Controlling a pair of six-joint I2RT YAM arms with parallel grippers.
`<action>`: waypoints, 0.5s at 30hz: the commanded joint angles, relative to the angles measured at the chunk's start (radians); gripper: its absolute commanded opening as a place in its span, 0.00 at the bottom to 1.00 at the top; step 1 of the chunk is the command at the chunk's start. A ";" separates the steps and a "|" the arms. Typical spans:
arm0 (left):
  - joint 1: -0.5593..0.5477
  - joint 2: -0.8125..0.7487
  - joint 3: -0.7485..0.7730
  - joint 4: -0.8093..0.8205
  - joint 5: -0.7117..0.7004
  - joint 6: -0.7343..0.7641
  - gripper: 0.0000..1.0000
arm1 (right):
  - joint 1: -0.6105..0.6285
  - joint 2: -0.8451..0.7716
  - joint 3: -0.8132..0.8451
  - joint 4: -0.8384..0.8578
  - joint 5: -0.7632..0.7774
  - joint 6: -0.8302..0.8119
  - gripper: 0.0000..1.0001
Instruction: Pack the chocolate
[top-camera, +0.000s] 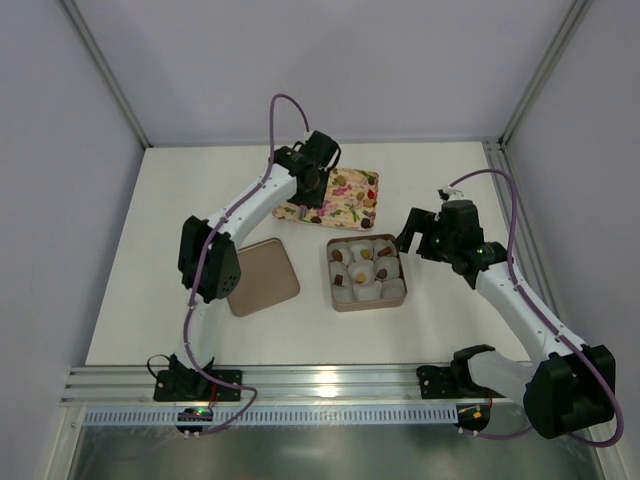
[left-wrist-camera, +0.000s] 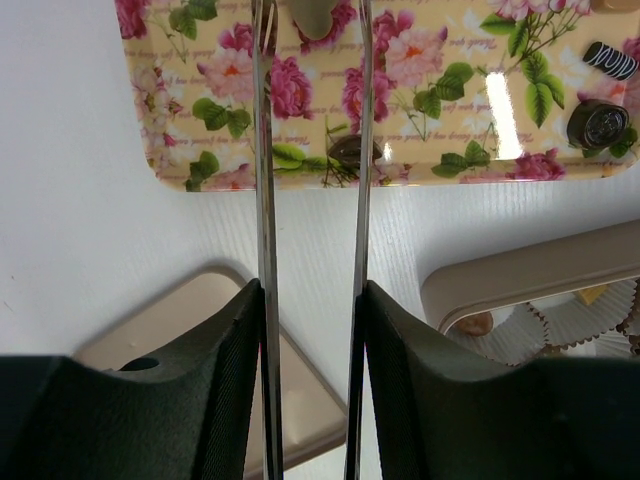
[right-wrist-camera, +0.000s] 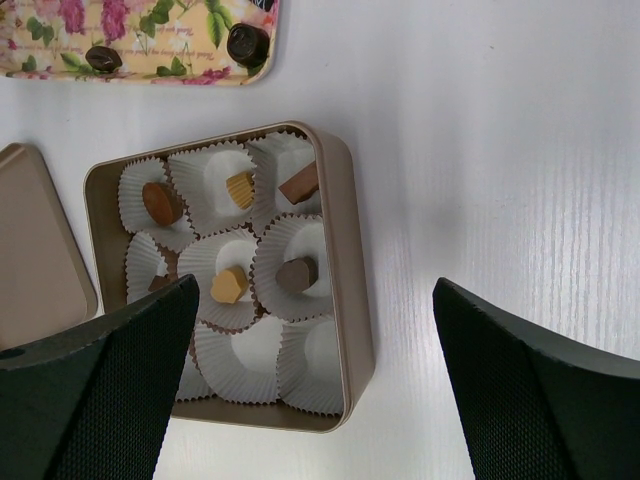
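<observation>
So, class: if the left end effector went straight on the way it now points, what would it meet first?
The left end effector would probably meet the pale olive-tan chocolate framed between its fingertips, farther in on the floral tray. Depth is unclear; it might touch the tray first.

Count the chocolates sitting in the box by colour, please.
Brown chocolates: 4 (one partly hidden)
Golden chocolates: 2
Total: 6
</observation>
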 joint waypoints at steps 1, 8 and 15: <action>0.007 0.008 0.029 0.034 0.010 0.006 0.42 | -0.005 -0.001 0.036 0.039 -0.004 -0.007 0.98; 0.007 0.014 0.024 0.029 0.018 0.006 0.41 | -0.003 -0.001 0.030 0.040 -0.005 -0.005 0.98; 0.007 0.014 0.021 0.025 0.023 0.007 0.37 | -0.005 -0.001 0.028 0.042 -0.005 -0.002 0.98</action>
